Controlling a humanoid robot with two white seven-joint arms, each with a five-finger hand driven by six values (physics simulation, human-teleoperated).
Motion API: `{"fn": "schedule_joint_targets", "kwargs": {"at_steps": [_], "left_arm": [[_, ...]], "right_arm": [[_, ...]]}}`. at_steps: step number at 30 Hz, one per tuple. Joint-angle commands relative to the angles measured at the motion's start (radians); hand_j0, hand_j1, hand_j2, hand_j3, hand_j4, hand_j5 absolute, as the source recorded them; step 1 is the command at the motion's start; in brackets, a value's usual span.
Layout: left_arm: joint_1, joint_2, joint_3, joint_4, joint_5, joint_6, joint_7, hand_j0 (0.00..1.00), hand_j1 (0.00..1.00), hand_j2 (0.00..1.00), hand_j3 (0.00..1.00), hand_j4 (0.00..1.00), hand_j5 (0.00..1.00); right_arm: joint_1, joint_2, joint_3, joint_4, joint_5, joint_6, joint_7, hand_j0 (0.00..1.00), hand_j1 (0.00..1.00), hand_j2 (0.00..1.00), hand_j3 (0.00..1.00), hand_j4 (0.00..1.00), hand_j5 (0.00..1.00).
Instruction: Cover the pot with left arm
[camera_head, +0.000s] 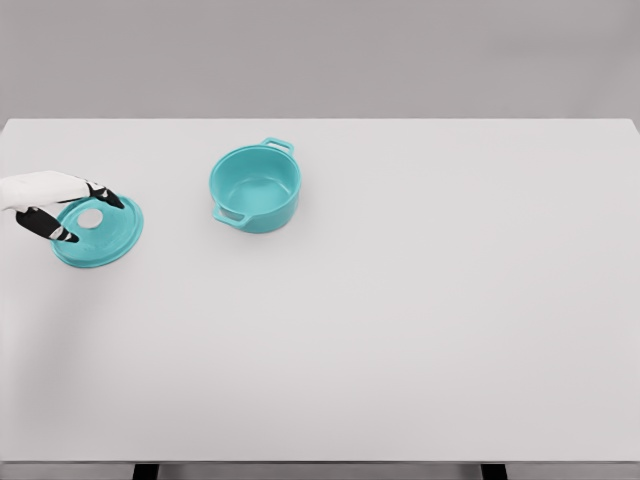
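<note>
White table (400, 350), grey wall; left fingers (68, 236) spread over lid (110, 245), pot (256, 190) uncovered.

An open teal pot (255, 188) stands upright centre-left; its teal lid (100, 235) lies flat, far left.

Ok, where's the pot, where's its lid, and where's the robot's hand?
pot (256, 190): head view, inside bottom.
lid (112, 236): head view, flat top near its right rim.
left hand (62, 205): head view, middle of the hand.
</note>
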Motion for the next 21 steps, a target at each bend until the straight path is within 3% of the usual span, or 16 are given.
{"fn": "schedule_joint_targets", "kwargs": {"at_steps": [1, 8, 14, 21], "left_arm": [[0.000, 0.000, 0.001, 0.006, 0.005, 0.002, 0.000, 0.80, 0.80, 0.80, 0.80, 0.80, 0.80], [0.003, -0.002, 0.001, 0.006, 0.007, 0.002, 0.000, 0.76, 0.76, 0.76, 0.76, 0.76, 0.76], [0.005, -0.002, -0.006, 0.018, 0.010, 0.002, 0.014, 0.63, 0.63, 0.63, 0.63, 0.63, 0.63], [0.032, -0.003, 0.001, 0.018, 0.008, 0.002, 0.022, 0.60, 0.60, 0.60, 0.60, 0.60, 0.60]], "right_arm": [[0.000, 0.000, 0.000, 0.000, 0.001, 0.000, 0.001, 1.00, 1.00, 1.00, 1.00, 1.00, 1.00], [0.000, 0.000, 0.000, 0.000, 0.001, 0.000, 0.000, 1.00, 1.00, 1.00, 1.00, 1.00, 1.00], [0.000, 0.000, 0.000, 0.000, 0.001, 0.000, 0.001, 1.00, 1.00, 1.00, 1.00, 1.00, 1.00], [0.000, 0.000, 0.000, -0.001, 0.001, 0.000, 0.000, 1.00, 1.00, 1.00, 1.00, 1.00, 1.00]]}}
